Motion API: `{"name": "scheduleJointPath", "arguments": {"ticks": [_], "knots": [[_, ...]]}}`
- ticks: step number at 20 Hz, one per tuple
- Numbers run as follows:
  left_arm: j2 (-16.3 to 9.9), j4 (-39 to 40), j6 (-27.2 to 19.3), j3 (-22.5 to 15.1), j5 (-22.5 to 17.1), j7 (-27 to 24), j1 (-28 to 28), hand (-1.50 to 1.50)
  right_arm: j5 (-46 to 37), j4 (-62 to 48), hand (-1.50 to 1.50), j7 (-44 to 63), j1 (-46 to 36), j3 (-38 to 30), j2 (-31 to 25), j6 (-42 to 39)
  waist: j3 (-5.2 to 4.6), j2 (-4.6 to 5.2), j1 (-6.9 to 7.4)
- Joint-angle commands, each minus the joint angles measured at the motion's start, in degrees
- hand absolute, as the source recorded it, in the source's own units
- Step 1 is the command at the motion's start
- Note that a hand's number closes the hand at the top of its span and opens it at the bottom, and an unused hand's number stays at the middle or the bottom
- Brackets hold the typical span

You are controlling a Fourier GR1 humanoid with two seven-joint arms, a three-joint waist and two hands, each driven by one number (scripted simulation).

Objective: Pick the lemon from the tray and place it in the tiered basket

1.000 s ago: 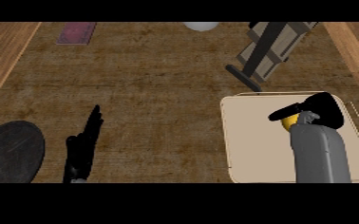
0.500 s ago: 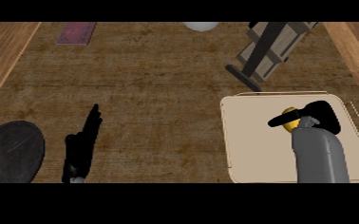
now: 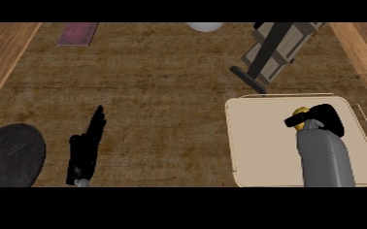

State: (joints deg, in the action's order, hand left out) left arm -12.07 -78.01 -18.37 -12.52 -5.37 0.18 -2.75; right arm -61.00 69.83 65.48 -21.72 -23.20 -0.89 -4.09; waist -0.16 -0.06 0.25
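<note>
The lemon (image 3: 301, 111) is being held on the beige tray (image 3: 261, 140), mostly hidden, with the right hand (image 3: 319, 119) curled round it. It is judged light, stiff and smooth-skinned, best gripped across its middle. The left hand (image 3: 86, 148) is resting open, fingers straight, on the counter (image 3: 165, 77).

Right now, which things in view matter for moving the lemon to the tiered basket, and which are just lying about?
For the job: lemon, tray, tiered basket, right robot hand.
Lying about: black plate, white object, reddish mat, resting left robot hand.
</note>
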Motion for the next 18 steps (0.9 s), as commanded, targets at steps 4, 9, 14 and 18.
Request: {"name": "scheduleJointPath", "arguments": {"ticks": [4,9,14,18], "knots": [[-0.55,-0.61,2.38,2.74,0.23,0.01,-0.44,0.00,-1.18,-5.49,1.50,1.17,0.76,3.09,0.35,5.64,0.16,0.10,0.03],[1.60,2.81,2.25,1.86,1.46,-0.54,0.75,0.00,-6.95,-11.58,1.50,-0.65,-1.78,4.55,-2.20,7.92,0.17,0.22,0.19],[-1.60,-2.84,4.03,4.09,0.06,4.06,0.24,0.00,-6.12,5.52,1.50,-5.48,0.78,9.39,-4.20,-3.75,0.12,-0.25,-0.55],[-0.24,-0.84,1.83,4.01,0.83,1.50,-1.55,0.00,0.28,14.28,1.50,-18.49,-2.12,15.83,-6.83,-17.90,-0.11,-1.54,-2.08]]}}
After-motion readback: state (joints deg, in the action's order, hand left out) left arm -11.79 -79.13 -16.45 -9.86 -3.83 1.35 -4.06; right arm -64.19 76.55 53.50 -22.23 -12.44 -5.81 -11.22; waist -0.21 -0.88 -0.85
